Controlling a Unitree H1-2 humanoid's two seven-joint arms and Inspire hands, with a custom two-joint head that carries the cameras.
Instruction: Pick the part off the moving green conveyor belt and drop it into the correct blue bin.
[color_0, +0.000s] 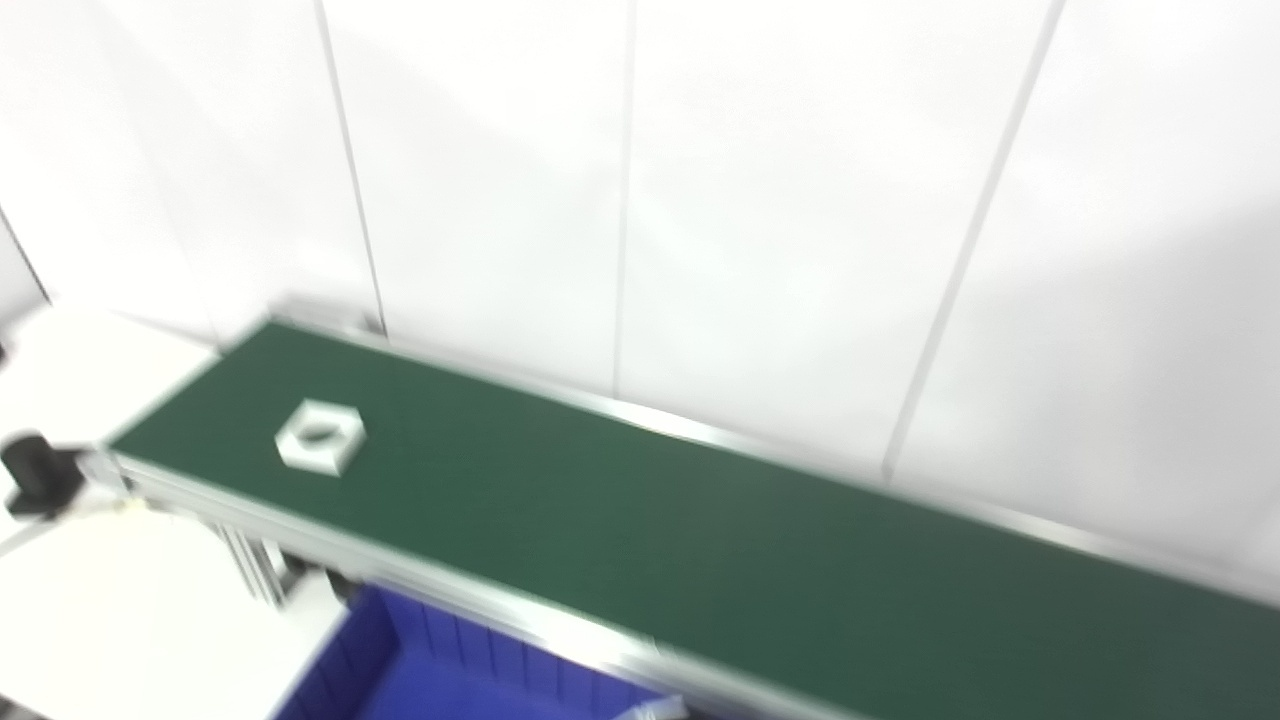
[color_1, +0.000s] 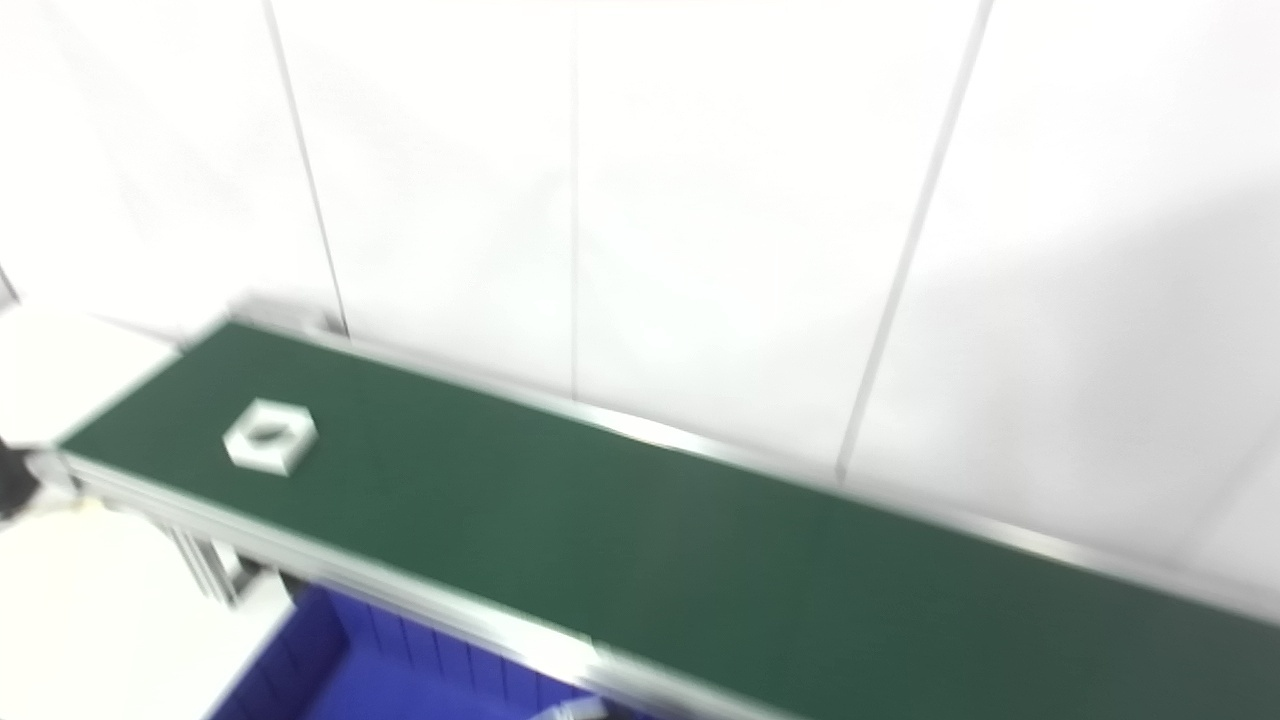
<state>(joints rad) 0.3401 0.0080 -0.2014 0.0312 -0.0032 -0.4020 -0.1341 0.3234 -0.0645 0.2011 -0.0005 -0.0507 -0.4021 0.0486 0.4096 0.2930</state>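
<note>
Hands both out of view; white hex part on green belt, blue bin contents unclear.

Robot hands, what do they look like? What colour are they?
Neither hand nor arm shows in either view, so their look cannot be told. The green conveyor belt, a white hexagonal part with a hole on it, and a blue bin below its near edge can be seen.

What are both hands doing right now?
Left hand: not in view.
Right hand: not in view.
The white hex nut lies unheld on the belt.
</note>
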